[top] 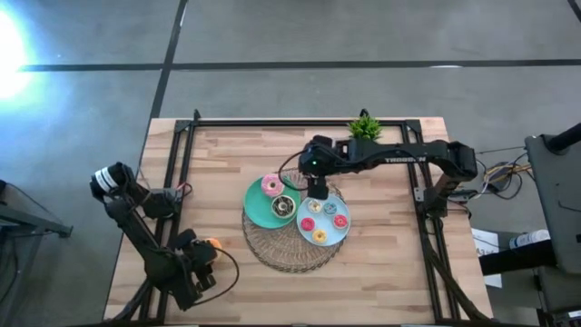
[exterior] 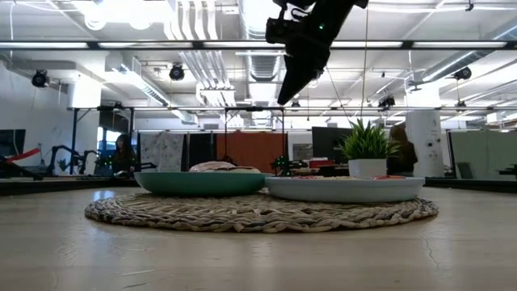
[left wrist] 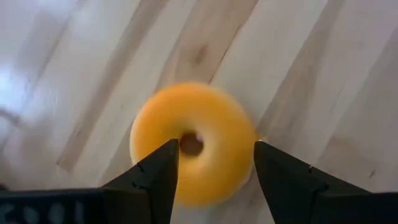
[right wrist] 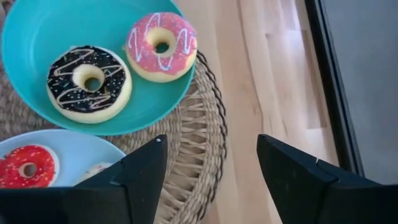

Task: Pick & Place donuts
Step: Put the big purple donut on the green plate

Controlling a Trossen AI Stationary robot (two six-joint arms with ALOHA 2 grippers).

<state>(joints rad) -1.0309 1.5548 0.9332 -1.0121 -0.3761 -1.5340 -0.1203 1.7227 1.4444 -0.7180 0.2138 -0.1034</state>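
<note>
An orange-tan donut (left wrist: 198, 140) lies flat on the wooden table near its left front corner and shows as an orange spot (top: 215, 243) in the high view. My left gripper (left wrist: 214, 152) is open above it, one finger over the hole and the other at the outer rim; whether they touch it I cannot tell. A pink-frosted donut (right wrist: 161, 45) and a brown-frosted one (right wrist: 89, 83) lie in the green plate (top: 259, 211). Small donuts, one of them red (right wrist: 27, 165), lie in the light-blue plate (top: 323, 238). My right gripper (right wrist: 211, 149) hangs open, high above the plates (exterior: 287, 90).
Both plates rest on a round woven mat (top: 289, 250) at mid-table. A small potted plant (top: 365, 126) stands at the far edge. Black frame rails (top: 182, 163) run along the table's left, far and right sides. Bare wood lies between the left gripper and the mat.
</note>
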